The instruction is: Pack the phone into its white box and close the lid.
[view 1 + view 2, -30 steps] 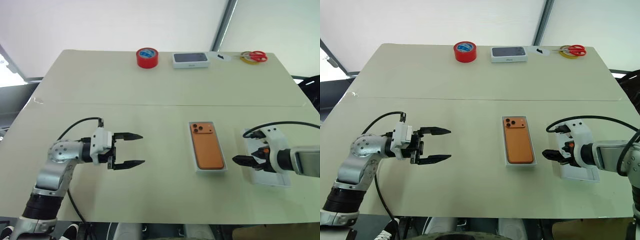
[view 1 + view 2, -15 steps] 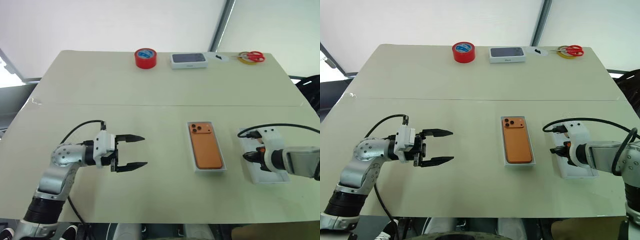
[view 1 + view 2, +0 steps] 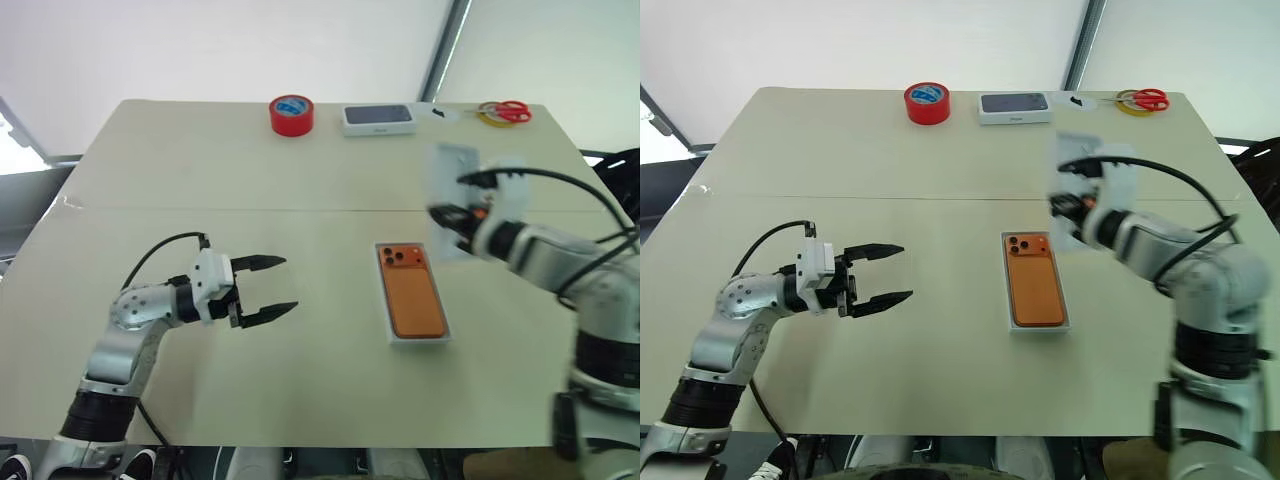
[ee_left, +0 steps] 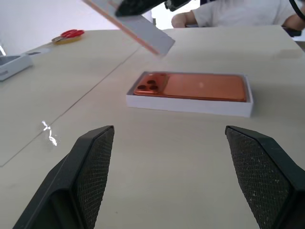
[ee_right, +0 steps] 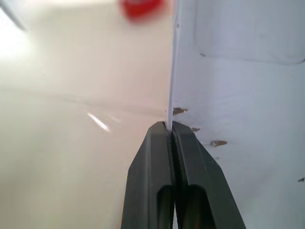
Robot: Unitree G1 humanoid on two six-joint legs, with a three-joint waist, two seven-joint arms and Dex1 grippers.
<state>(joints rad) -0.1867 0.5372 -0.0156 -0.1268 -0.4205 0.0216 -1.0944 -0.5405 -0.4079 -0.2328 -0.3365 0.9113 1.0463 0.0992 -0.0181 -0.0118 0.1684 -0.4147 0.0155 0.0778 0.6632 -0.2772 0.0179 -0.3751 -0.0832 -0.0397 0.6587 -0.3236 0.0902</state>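
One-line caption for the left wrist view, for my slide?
Open left gripper faces the phone lying in the white box; the lid hangs tilted above it.

Bright, even daylight from behind the desk (image 3: 200, 180) casts faint shadows, while the right pincer (image 3: 447, 216) and lid (image 3: 450, 200) are motion-blurred.

my head pair: high, facing 12 o'clock down over the beige rectangular tabletop (image 3: 300, 180) | my left wrist: low, near; shares the flat orange phone (image 4: 190, 87) | my right wrist: close-up

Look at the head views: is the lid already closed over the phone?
No. The phone lies uncovered in the white box, while the right gripper holds the lid in the air.
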